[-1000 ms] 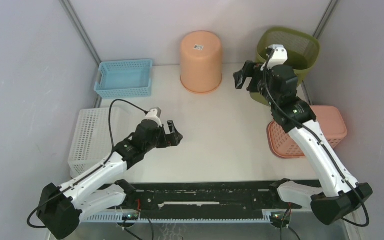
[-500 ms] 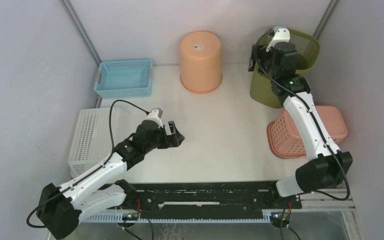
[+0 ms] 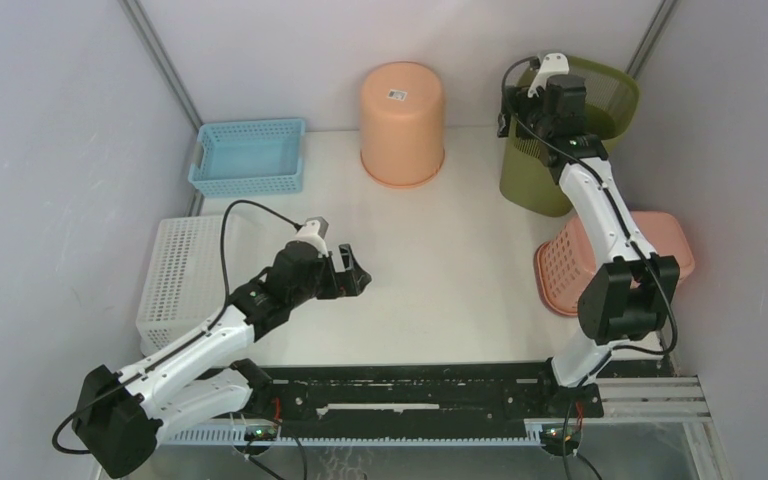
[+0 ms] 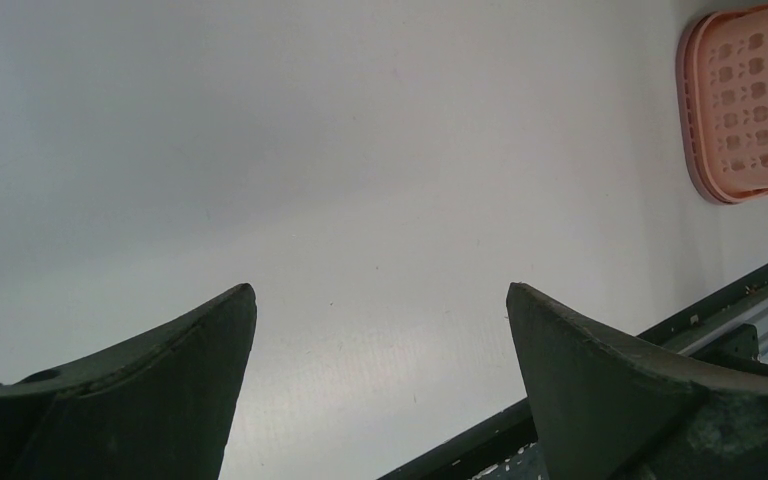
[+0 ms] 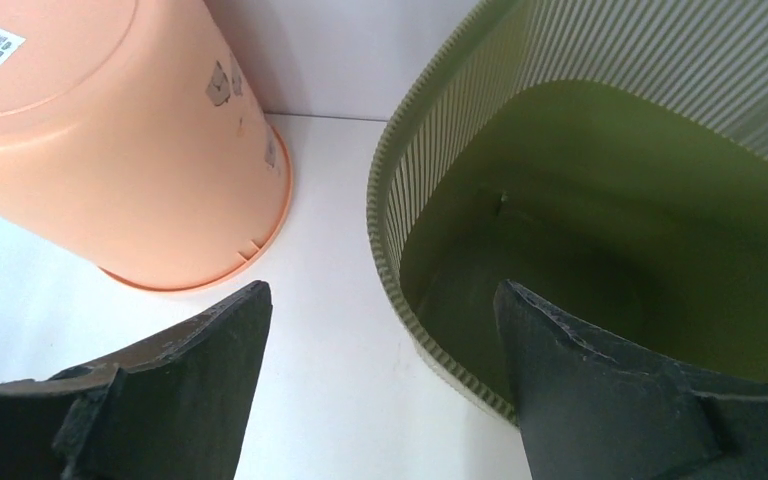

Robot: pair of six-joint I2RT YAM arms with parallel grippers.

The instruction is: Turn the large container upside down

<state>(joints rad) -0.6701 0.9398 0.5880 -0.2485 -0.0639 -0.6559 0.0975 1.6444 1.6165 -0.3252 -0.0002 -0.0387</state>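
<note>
The olive-green ribbed container point(image 5: 600, 180) stands upright, mouth open; its curved rim passes between the spread fingers of the right gripper point(image 5: 380, 292).

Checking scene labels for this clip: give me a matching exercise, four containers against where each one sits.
Things:
1. green bin
2. orange bucket
3. blue basket
4. pink basket

Places:
A. far left corner
B. right edge, nearest of the four
C. back middle, upside down
D. far right corner, upright, with the open right tool at its rim

Pairs: 1-D; 2-C; 3-A; 4-B
</note>
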